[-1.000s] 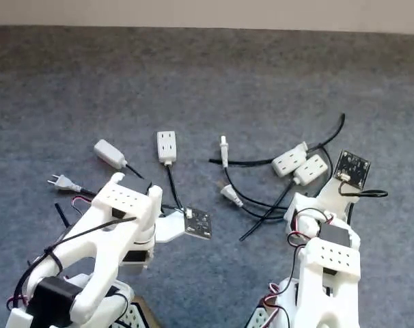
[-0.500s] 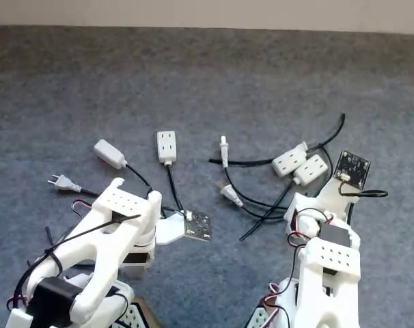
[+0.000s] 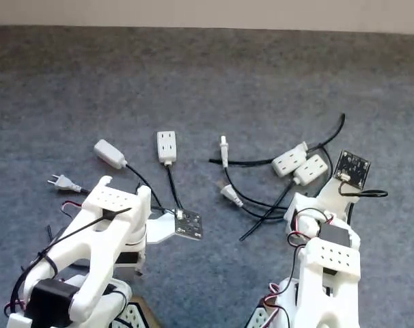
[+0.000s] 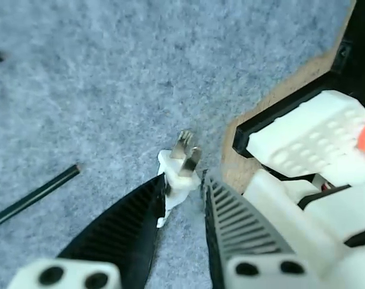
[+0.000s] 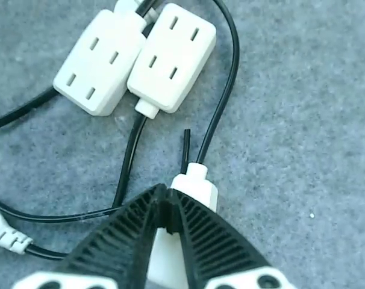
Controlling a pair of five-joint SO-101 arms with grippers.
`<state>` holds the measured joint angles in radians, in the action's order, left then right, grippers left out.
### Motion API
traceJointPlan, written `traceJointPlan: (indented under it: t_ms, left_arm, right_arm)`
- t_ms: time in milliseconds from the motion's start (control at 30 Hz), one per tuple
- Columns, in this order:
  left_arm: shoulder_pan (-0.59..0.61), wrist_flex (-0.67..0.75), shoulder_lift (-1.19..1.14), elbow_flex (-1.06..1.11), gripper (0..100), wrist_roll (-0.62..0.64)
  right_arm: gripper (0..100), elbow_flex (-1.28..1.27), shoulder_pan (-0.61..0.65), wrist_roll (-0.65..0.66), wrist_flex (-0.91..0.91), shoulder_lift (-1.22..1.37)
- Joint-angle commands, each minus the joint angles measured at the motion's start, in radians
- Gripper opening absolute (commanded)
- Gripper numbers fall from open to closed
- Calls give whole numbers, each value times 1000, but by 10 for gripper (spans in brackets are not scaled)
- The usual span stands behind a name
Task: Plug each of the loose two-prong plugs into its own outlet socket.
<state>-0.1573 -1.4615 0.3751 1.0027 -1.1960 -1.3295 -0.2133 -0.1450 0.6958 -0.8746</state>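
Grey carpet (image 3: 214, 82) covers the table, and we see both arms at its near edge. The left gripper (image 4: 184, 183) is part open and empty, and a white two-prong plug (image 4: 181, 173) lies on the carpet ahead of its black fingers. The right gripper (image 5: 168, 208) has its fingertips pressed together, and a second white plug (image 5: 200, 186) lies just beside them on its black cord. From the table's middle in the high view, we find a loose plug (image 3: 231, 195) at four o'clock and another plug (image 3: 224, 149) at one. Farther out, the paired sockets (image 3: 290, 162) touch each other at three o'clock. A single socket (image 3: 166, 147) sits at ten and a pronged plug (image 3: 62, 182) at nine.
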Motion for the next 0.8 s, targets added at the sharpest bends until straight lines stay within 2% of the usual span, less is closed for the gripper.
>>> traceJointPlan:
  t_ms: [0, 67, 233, 433, 500, 767]
  left_arm:
    - [16, -21, 16, 1, 120, -54]
    - [18, -21, 16, 2, 120, -98]
    - [18, -20, 16, 2, 120, -114]
    - [59, 95, 15, 28, 120, -120]
    - [77, 115, 15, 61, 120, -164]
    - [114, 114, 24, 71, 115, -186]
  right_arm:
    - [6, -1, -12, -2, -13, -12]
    - [6, -1, -12, -2, -13, -12]
    - [6, -1, -13, -2, -13, -12]
    - [6, -1, -13, -2, -13, -12]
    - [6, -1, -13, -2, -13, -12]
    - [6, 1, -13, -2, -13, -12]
